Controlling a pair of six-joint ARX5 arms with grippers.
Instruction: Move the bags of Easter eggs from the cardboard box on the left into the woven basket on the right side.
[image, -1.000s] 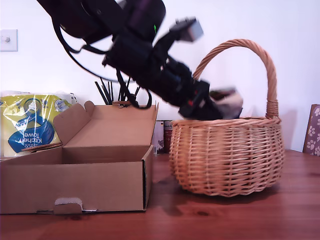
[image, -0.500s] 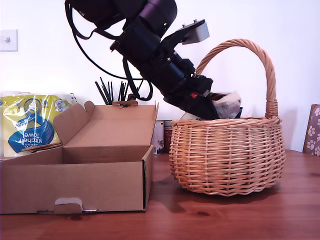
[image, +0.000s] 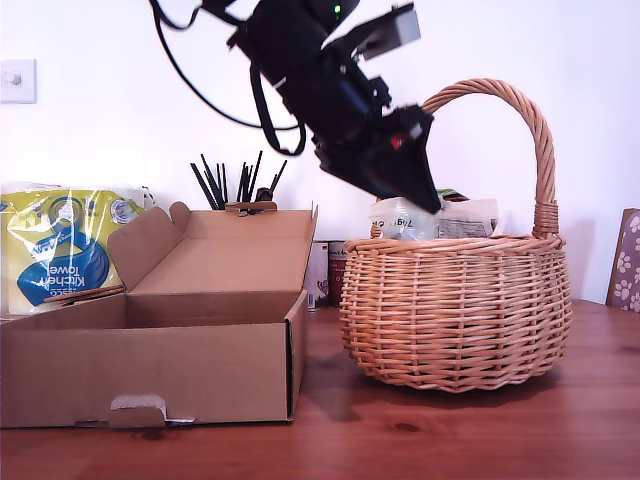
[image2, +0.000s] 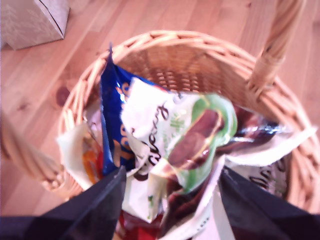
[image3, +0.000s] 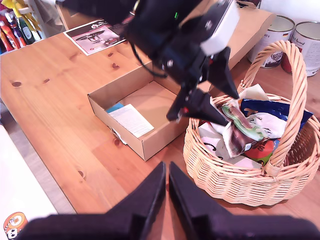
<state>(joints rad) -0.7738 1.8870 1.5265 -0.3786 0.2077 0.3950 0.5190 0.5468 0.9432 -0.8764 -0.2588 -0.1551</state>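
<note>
nearly done: the bags of easter eggs (image3: 250, 127) fill the woven basket (image: 455, 310).
on the wooden table (image: 480, 440) by a white wall, our cardboard box (image: 150, 350) holds only a white slip and a blue scrap, perhaps one last bag. our first gripper (image2: 170, 197) hangs above the heap, jaws spread wide, holding nothing; our second gripper (image3: 166, 187) waits apart, fingers closed together and empty.
</note>
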